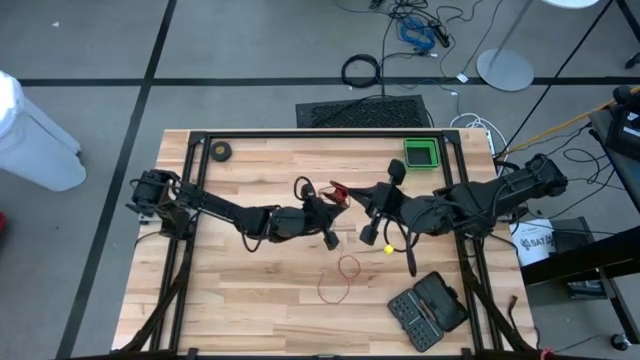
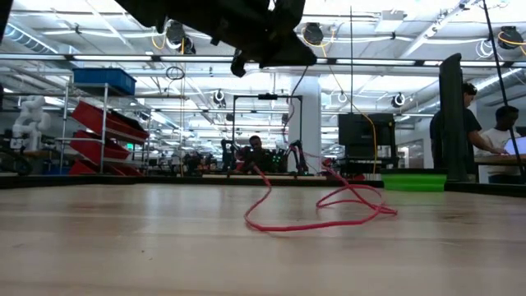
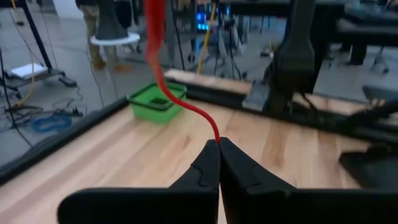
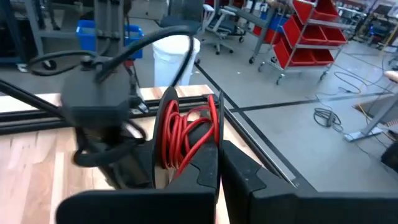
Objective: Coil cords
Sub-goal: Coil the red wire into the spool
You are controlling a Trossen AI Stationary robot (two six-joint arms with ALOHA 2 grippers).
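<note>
Nearest the low camera, a loose run of red cord [image 2: 329, 215] is seen lying in slack loops on the bench [image 2: 123, 247], one strand rising toward the arms overhead. In the high view the same slack shows as a thin loop on the wood toward the front edge, just short of the two claws.

Mid-bench, the left claw [image 3: 219, 144] is clenched on the cord; the strand is pinched right at the tips and leads up and away. Just beside it, the right claw [image 4: 217, 163] is closed w/ the reel [image 4: 186, 134] gripped, several red turns already wound on it. The two claws are held near each other, approx. centre of bench.

Step in hand, by judgement: winding, partway done — some turns on the reel, a fair length not yet taken up.

Next move prob. calls for cord to be fed round the reel by the left claw under light tension, reel kept steady, so slack is drawn up w/o snagging or slipping off the rim.

Farther back, a green tray [image 1: 421, 153] is set near the far edge.
</note>
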